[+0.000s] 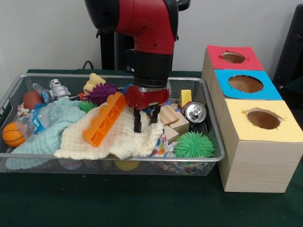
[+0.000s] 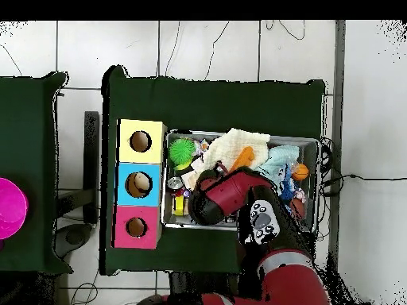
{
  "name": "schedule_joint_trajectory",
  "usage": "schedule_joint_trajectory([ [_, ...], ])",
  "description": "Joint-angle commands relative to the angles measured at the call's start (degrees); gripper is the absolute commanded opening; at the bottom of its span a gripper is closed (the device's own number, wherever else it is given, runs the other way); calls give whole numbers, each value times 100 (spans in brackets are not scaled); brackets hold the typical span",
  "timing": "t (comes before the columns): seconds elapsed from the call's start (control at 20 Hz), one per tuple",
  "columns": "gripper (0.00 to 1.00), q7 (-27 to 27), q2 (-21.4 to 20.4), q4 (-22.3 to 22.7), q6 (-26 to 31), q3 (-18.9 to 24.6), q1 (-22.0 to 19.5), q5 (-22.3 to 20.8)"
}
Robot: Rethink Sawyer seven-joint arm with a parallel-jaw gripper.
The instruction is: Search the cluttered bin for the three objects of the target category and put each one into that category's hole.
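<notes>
The wire mesh bin (image 1: pixel 109 160) sits on the green table, full of clutter; it also shows in the overhead view (image 2: pixel 312 141). My gripper (image 1: pixel 145 124) hangs in the bin's middle, fingers apart and empty, tips at the cream waffle cloth (image 1: pixel 113 137). One printed piece (image 1: pixel 161 147) peeks out from under that cloth's right edge, beside the green spiky ball (image 1: pixel 193 144). Another bit of busy print (image 1: pixel 22 110) shows at the bin's far left. The yellow-topped hole (image 1: pixel 263 119) is in the nearest wooden box, right of the bin; it also shows in the overhead view (image 2: pixel 141 141). There the arm hides the gripper.
An orange plastic piece (image 1: pixel 104 120) lies on the cream cloth, the mint-green cloth (image 1: pixel 49 132) to its left. A soda can (image 1: pixel 195 112), wooden blocks (image 1: pixel 171 118), a purple spiky ball (image 1: pixel 102 92) and a small basketball (image 1: pixel 13 135) fill the bin. Blue-topped (image 1: pixel 245 83) and red-topped (image 1: pixel 233 57) holes lie behind the yellow one.
</notes>
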Motion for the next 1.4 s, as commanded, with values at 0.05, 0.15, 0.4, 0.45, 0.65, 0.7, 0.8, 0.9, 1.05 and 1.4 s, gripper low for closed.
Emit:
schedule_joint_trajectory([
  [0.05, 100, 827, 782, -524, -573, -772, 197, -354],
  [0.15, 100, 727, 782, -509, -567, -814, 205, -264],
  [0.4, 100, 642, 829, -549, -608, -962, 379, -115],
  [0.45, 0, 614, 853, -569, -629, -976, 431, -67],
  [0.65, 0, 284, 702, -450, -173, -647, 234, -37],
  [0.7, 0, 219, 657, -443, -62, -632, 235, -27],
  [0.8, 0, 90, 582, -432, 222, -558, 234, 59],
  [0.9, 0, -1, 562, -375, 360, -518, 171, 88],
  [1.05, 0, -157, 509, -242, 450, -238, -34, 166],
  [1.4, 0, -1185, -373, 144, 1596, 254, -448, 513],
])
